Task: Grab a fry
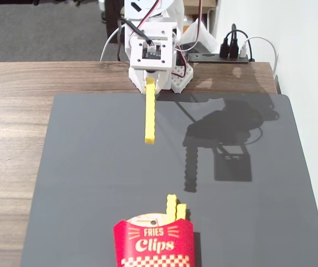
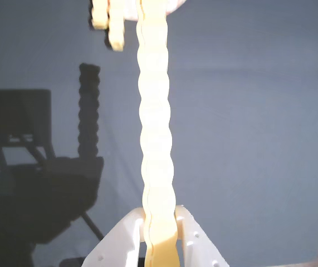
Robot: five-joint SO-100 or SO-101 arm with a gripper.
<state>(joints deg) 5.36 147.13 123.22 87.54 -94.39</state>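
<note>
Fry (image 1: pixel 149 114): clamped by one end, sticking out above the grey mat (image 1: pixel 92 167), well clear of the red carton (image 1: pixel 154 245)
Jaws: gripper (image 1: pixel 150 84) closed on fry's end
Handling: likely light, stiff, slick plastic; wavy edges aid grip
Carton: two more fries (image 1: pixel 175 208) inside

The grey mat (image 1: pixel 92 183) lies bare on both sides of the held fry (image 1: pixel 149 114), which juts forward from the gripper (image 1: pixel 150 84) above it. The only obstruction is the red carton (image 1: pixel 153 243) at the mat's near edge, with apparently two fries (image 1: pixel 175 208) protruding upward.
</note>
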